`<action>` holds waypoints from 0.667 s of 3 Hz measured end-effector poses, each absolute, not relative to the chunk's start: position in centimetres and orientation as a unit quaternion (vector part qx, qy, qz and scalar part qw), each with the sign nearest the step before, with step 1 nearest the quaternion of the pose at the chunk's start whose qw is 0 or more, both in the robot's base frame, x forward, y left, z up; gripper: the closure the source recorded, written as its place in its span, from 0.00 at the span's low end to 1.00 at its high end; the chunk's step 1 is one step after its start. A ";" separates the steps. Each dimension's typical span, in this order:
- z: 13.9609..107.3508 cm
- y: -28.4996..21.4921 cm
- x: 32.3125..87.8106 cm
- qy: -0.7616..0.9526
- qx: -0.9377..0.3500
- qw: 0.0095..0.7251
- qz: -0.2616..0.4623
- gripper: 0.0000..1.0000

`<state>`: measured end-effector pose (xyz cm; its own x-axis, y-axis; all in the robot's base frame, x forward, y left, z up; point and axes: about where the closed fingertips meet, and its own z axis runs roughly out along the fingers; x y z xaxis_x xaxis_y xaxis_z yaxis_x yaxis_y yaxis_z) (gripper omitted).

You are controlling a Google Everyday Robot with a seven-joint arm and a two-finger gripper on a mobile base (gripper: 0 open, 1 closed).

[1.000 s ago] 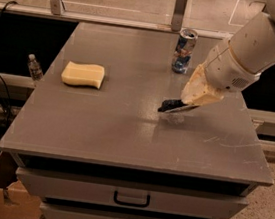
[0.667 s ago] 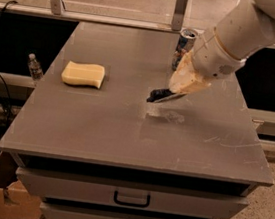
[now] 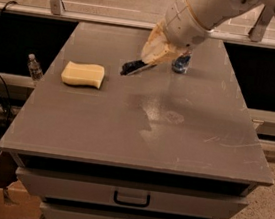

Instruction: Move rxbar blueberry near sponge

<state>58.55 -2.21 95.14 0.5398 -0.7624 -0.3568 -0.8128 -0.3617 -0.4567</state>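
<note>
Table [image 3: 124, 130], grey and wide, with two handled drawers under its front edge. Arm [image 3: 206, 9], white, reaching in from the upper right over the far half of the top. Gripper [image 3: 147, 62] at its end, under a tan cover, fingers clenched on one end of the rxbar blueberry [image 3: 134, 68]. Sponge [image 3: 83, 74] left of the fingers and slightly nearer the camera, pale yellow, wavy-edged, flat on the table, apart from the bar. As for the rxbar blueberry: jutting out left of the fingertips, long axis running from the grip at upper right down to the free end at lower left, that end aimed toward the sponge. Dark navy, flat, thin, with a pale glint along one edge. Held well above the tabletop, not touching it. Drink can [image 3: 181, 64] just right of the fingers, partly hidden behind the arm. Small bottle [image 3: 33, 66] far left, beyond the table's edge.
</note>
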 end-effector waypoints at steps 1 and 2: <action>93.9 1.2 60.0 0.437 -0.838 0.315 0.083 1.00; 92.3 3.4 60.8 0.414 -0.844 0.319 0.123 1.00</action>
<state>60.77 3.38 92.31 0.6273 -0.6204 -0.4708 -0.7767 -0.4539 -0.4367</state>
